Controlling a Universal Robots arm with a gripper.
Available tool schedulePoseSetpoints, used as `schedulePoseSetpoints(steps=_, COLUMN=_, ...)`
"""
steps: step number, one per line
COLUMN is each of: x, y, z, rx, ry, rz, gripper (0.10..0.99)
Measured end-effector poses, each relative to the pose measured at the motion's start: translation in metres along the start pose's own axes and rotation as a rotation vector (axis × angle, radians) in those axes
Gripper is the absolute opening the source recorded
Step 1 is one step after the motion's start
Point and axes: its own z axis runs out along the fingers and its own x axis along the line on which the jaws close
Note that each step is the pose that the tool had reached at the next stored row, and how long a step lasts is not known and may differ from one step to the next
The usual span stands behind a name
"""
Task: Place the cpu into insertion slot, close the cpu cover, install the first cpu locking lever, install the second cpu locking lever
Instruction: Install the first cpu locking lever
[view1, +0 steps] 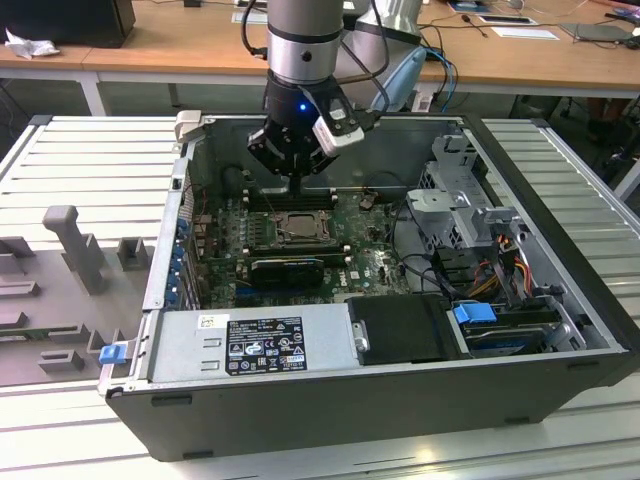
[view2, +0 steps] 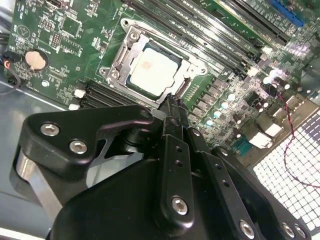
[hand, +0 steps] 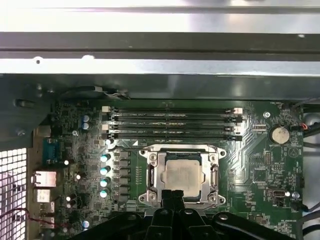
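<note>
Silvery-beige cpu (hand: 182, 175) lies seated in the insertion slot (hand: 175, 148), cpu cover (hand: 214, 175) looks lowered around it, empty gripper (hand: 173, 194) with fingers pressed together at slot's edge; likely locking-lever step, calling for a controlled, accurately placed push.
</note>
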Motion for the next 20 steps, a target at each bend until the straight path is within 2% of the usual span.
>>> schedulePoseSetpoints(steps=5, x=0.0171, y=0.0001, z=0.0011, rx=0.000, ry=-0.0148, rz=0.000, gripper=0.106)
schedulePoseSetpoints(steps=6, x=0.0215, y=0.0001, z=0.0015, rx=-0.005, ry=-0.0164, rz=0.000, gripper=0.106)
schedulePoseSetpoints(steps=7, x=0.0236, y=0.0001, z=0.0017, rx=-0.013, ry=-0.0165, rz=0.000, gripper=0.106)
schedulePoseSetpoints(steps=9, x=0.0299, y=0.0002, z=0.0020, rx=-0.043, ry=-0.0167, rz=0.000, gripper=0.106)
schedulePoseSetpoints(steps=10, x=0.0328, y=0.0002, z=0.0028, rx=-0.047, ry=-0.0168, rz=0.000, gripper=0.106)
schedulePoseSetpoints(steps=12, x=0.0400, y=0.0002, z=0.0057, rx=-0.047, ry=-0.0167, rz=0.000, gripper=0.106)
schedulePoseSetpoints(steps=20, x=0.0578, y=0.0004, z=0.0098, rx=-0.050, ry=-0.0168, rz=0.000, gripper=0.106)
